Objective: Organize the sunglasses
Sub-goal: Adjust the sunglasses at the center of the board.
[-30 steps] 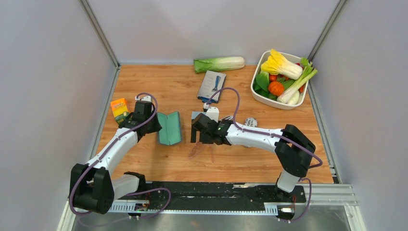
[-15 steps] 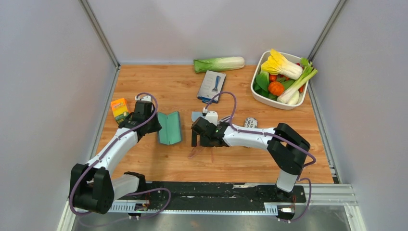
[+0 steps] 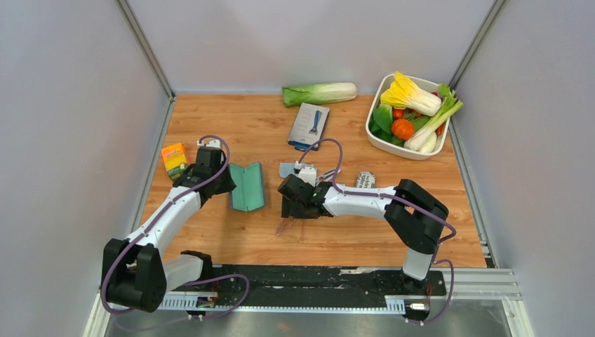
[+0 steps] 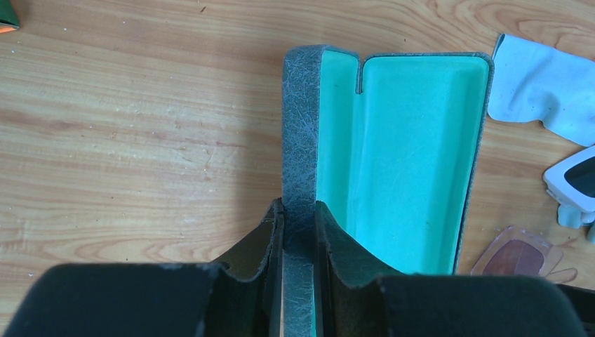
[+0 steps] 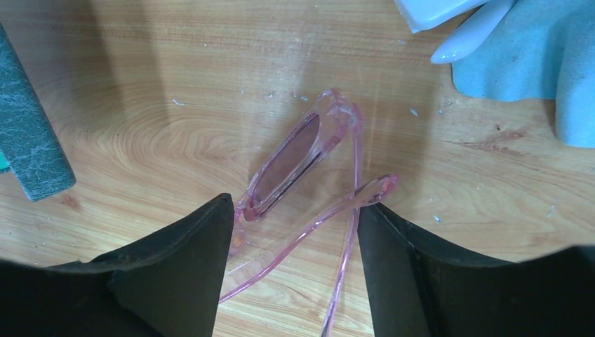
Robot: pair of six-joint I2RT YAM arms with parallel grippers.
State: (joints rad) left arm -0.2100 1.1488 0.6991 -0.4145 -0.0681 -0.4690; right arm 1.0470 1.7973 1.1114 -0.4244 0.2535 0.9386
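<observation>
The right tool [image 5: 293, 209] stands spread, fingers either side of the thin-framed translucent pink sunglasses [image 5: 291, 151], which lie midway along the near edge of the wooden table [image 3: 231, 126]. The left tool [image 4: 298, 214] is clenched on one wall of the open oblong grey teal-lined case [image 4: 400, 154], nearer the left edge.

bright, even light is falling from overhead in the top view, and the arms [image 3: 365, 200] are casting only short, soft shadows on the wooden table [image 3: 266, 133]. in the wrist views the right gripper [image 5: 295, 207] is blurring at the near edge, the sunglasses [image 5: 295, 158] are showing sharp, and the case [image 4: 400, 154] lining is glowing saturated teal.
</observation>
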